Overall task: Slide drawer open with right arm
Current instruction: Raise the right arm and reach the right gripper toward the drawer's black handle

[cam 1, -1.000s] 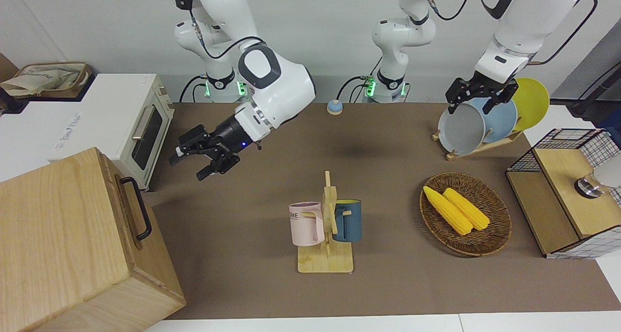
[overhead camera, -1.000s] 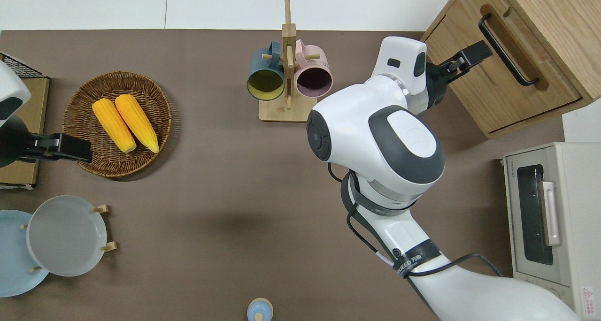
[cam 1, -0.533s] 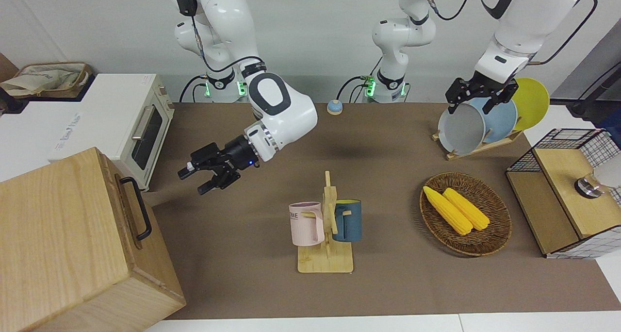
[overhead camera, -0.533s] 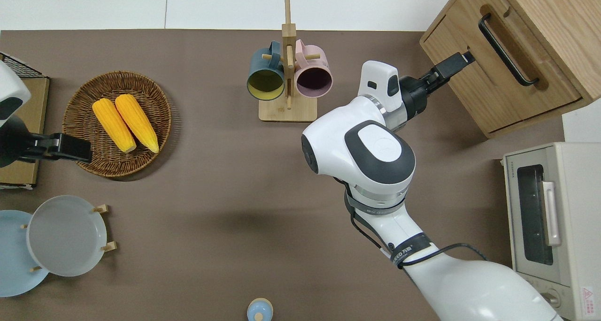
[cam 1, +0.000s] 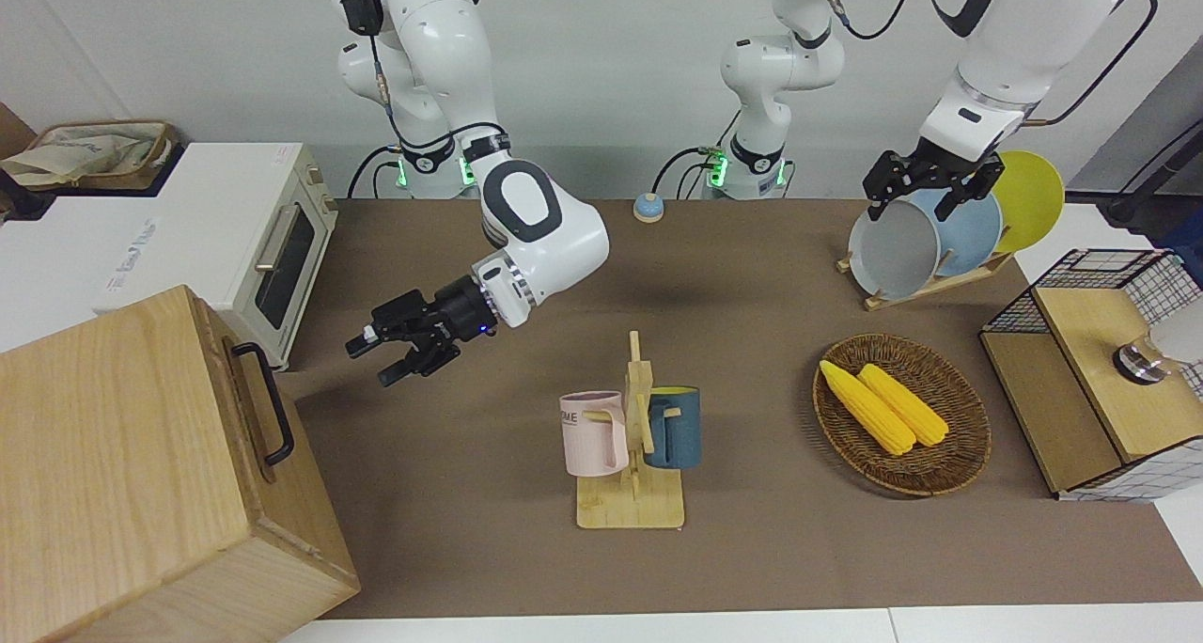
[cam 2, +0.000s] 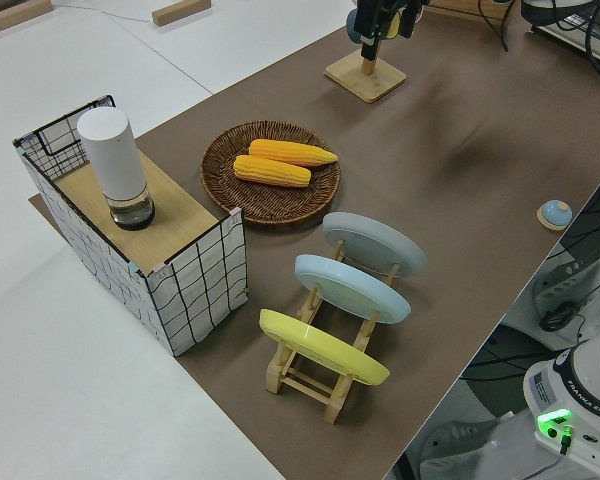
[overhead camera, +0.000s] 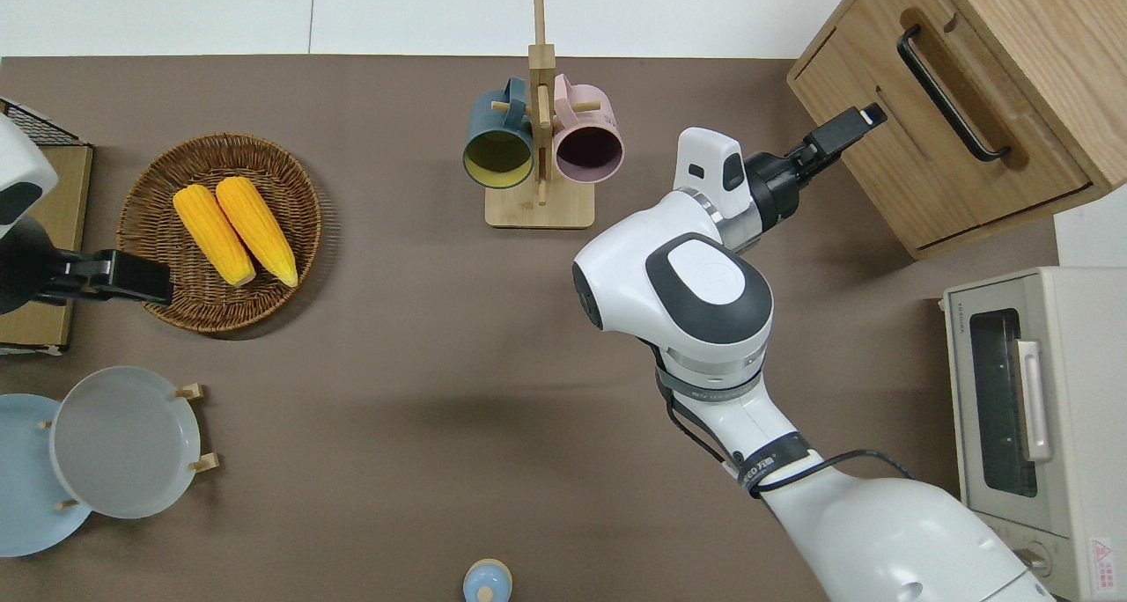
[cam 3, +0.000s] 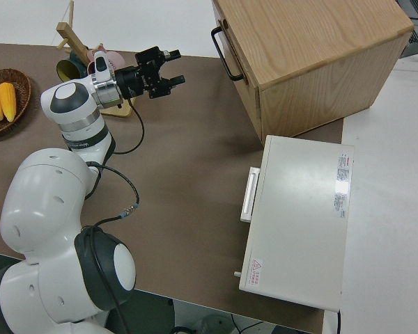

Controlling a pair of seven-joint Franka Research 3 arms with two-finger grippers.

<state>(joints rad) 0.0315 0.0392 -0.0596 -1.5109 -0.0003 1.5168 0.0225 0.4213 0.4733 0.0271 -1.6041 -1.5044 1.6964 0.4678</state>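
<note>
The drawer (cam 1: 246,408) is shut in the cabinet (cam 1: 141,474) at the right arm's end of the table, its black handle (cam 1: 266,402) free and facing the mug rack. The right gripper (cam 1: 381,356) hangs over the brown mat (overhead camera: 423,338) just short of the cabinet, pointing at the drawer front, fingers spread apart, gripping nothing, clear of the handle. Toaster oven (cam 1: 268,248) sits beside the cabinet, nearer the robots, door closed. The mug rack (cam 1: 634,455) stands well apart from the cabinet toward the left arm's end, a pink mug (cam 1: 594,433) and a blue mug (cam 1: 673,427) hung on it. Farther that way, the wicker basket (cam 1: 949,455) holds two corn cobs (cam 1: 883,405). Plate rack (cam 2: 325,365) holds three plates. Wire-sided box (cam 2: 195,270) has a white cylinder (cam 2: 115,165) on top. Left arm parked, left gripper (cam 1: 926,187) fingers apart, empty.
</note>
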